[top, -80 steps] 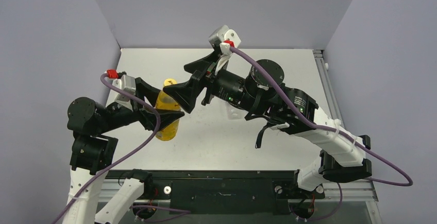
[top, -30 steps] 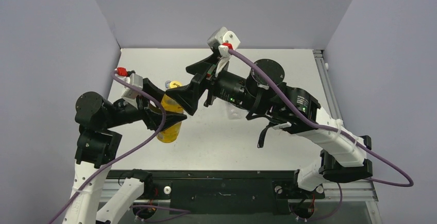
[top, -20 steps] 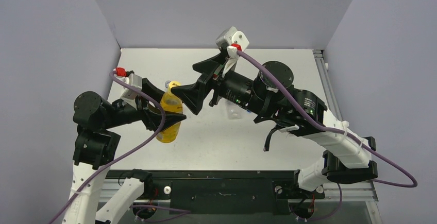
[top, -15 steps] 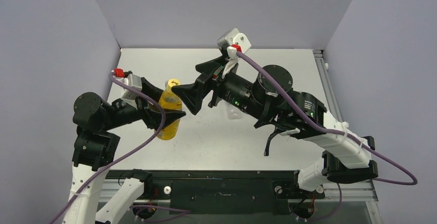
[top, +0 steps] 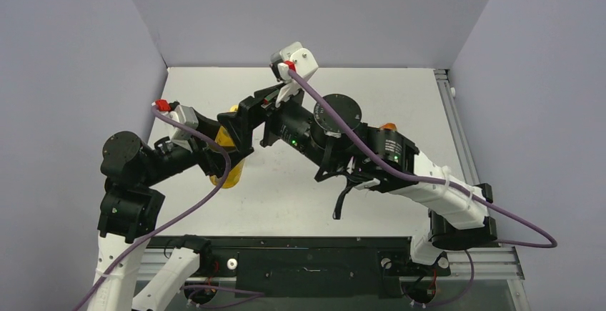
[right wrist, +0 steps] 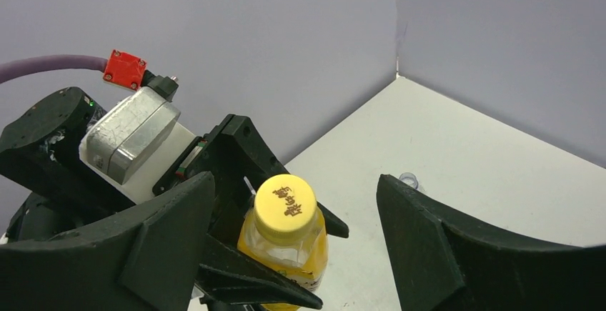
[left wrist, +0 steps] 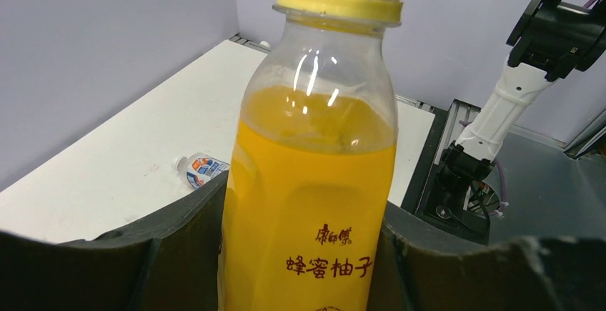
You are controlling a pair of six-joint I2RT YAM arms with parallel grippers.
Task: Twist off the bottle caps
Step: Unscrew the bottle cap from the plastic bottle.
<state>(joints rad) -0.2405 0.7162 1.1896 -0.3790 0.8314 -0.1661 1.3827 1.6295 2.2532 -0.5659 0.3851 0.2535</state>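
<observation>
Top view: we find the yellow plastic juice bottle [top: 234, 173] at the left of the white bench [top: 300, 204]. The left jaws hold it and the right jaws sit over its top.
Left wrist: our left jaws are pinching the bottle's body from both sides! The round yellow plastic screw cap [left wrist: 341, 0] is still on. A small clear plastic water bottle [left wrist: 202, 169] lies on the bench behind.
Right wrist: the right jaws are spread wide either side of the cap, clear of it.

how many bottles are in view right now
2: yellow juice bottle clamped in the left hand, small clear bottle lying on the table beyond it. More may be hidden under the right arm.
</observation>
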